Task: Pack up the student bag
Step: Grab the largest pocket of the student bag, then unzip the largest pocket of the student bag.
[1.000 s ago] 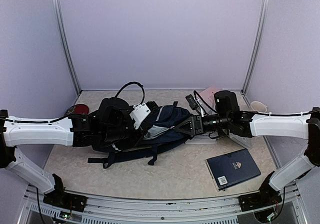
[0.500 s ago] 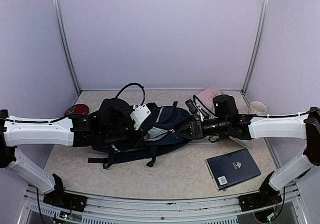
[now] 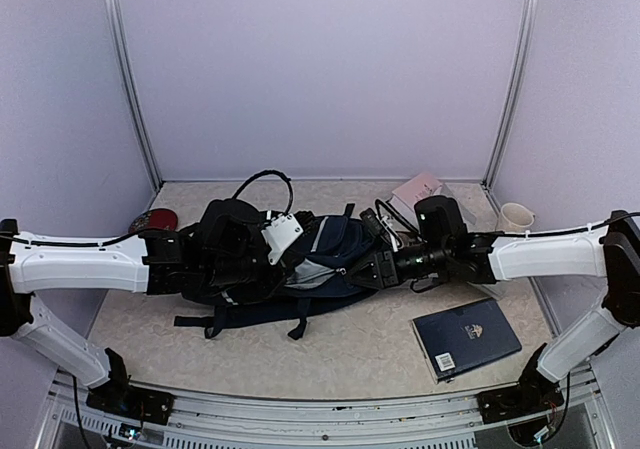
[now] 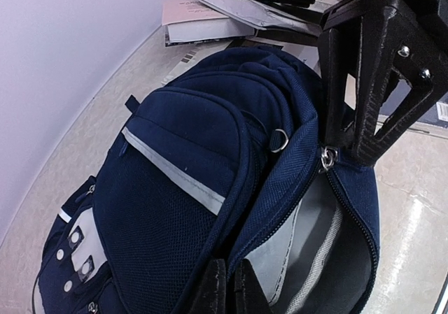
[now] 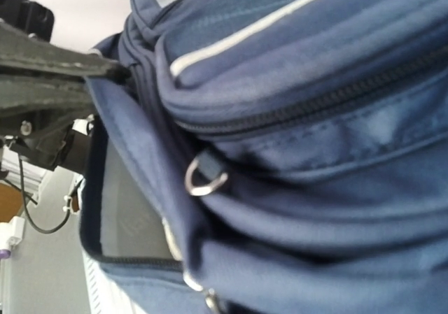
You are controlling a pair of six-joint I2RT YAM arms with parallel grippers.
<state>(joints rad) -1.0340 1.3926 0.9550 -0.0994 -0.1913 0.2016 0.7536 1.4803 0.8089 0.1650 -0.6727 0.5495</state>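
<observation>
The student bag lies on its side in the middle of the table, dark navy with a white stripe, its main compartment part open. The grey lining shows inside. My left gripper is shut on the fabric edge of the opening, seen low in the left wrist view. My right gripper reaches in from the right and is part open at the zipper pull at the opening's far end. The bag fills the right wrist view, where my own fingers are hidden.
A flat navy book lies at the front right. A white cup stands at the right edge, pink and white papers at the back right. A red object sits at the left, a black cable behind the bag.
My right gripper has moved down a little, and the bag's right end is about where it was. The left arm has barely moved.
</observation>
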